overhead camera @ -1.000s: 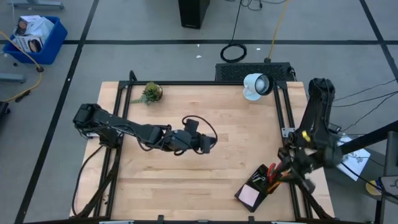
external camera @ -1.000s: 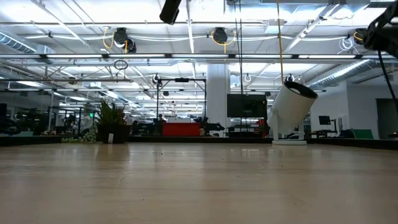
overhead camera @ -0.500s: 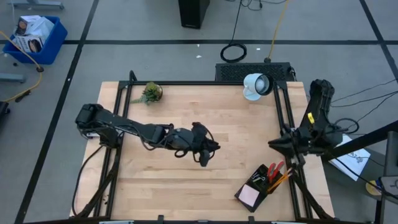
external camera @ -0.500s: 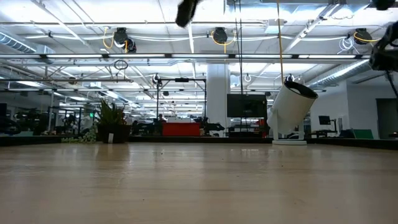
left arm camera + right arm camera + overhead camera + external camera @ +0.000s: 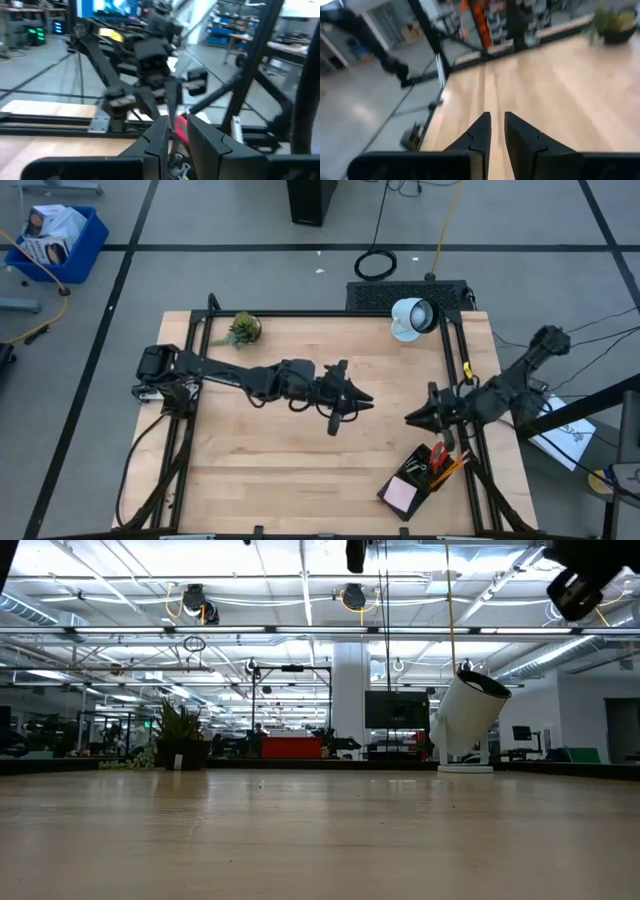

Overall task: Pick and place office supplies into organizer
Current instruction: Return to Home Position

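Holding scissors point(image 5: 440, 452), pencils point(image 5: 453, 468), pink pad point(image 5: 402, 494): organizer point(image 5: 410, 461) at table point(image 5: 300, 470) edge.

A wooden desk point(image 5: 320, 840) stretches toward a brightly lit workshop hall. A potted plant point(image 5: 180, 743) stands at its far left edge and a tilted white lamp point(image 5: 468, 718) at far right. Dark parts of the left arm point(image 5: 355, 554) and right arm point(image 5: 578, 582) hang overhead.

Black, jointed, cable-strung arms point(image 5: 230, 375)

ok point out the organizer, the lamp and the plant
organizer point(image 5: 417, 453): high view, black upper wall
lamp point(image 5: 412, 317): high view, white shade
plant point(image 5: 243, 330): high view, green leaves
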Controlling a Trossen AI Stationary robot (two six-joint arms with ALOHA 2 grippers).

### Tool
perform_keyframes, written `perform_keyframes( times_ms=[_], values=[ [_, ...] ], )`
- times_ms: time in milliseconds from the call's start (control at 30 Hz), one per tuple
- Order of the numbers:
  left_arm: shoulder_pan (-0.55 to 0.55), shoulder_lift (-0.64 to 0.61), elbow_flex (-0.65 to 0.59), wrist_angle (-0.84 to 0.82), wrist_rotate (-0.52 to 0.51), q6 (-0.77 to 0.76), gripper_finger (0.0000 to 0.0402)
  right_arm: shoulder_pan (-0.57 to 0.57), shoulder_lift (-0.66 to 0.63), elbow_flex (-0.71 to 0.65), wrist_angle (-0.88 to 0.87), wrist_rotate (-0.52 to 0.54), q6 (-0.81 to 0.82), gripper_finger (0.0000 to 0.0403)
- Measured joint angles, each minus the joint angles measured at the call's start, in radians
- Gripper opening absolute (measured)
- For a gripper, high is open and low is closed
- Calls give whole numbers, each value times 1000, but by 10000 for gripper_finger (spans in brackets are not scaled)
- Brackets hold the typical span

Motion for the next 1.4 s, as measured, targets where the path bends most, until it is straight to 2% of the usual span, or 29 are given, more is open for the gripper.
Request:
perform_keyframes(
  times_ms=[100, 167, 233, 333, 500, 733, 967, 1233, 1400],
  values=[
    [20, 11, -24, 51, 76, -29, 74, -76, -4, -15, 73, -8, -61, 47],
    [40, 18, -82, 165, 141, -72, 74, -140, -7, -33, 62, -30, -57, 47],
    [53, 25, -162, 325, 185, -97, 74, -212, -6, -58, 65, -110, -56, 46],
    [61, 29, -293, 530, 150, -126, 74, -328, -5, -95, 84, -317, -77, 46],
    [70, 30, -458, 639, 117, -226, 74, -485, -13, -147, 260, -605, -193, 49],
    [67, -66, -592, 649, 105, -205, 74, -654, -81, -149, 232, -767, -230, 50],
    [78, -221, -771, 659, -24, -173, 74, -745, -159, -149, 155, -793, -246, 47],
    [79, -437, -939, 663, -48, -147, 74, -783, -263, -149, 130, -796, -279, 48],
    [79, -497, -1013, 650, -48, -181, 74, -803, -308, -149, 89, -794, -261, 48]
  ],
)
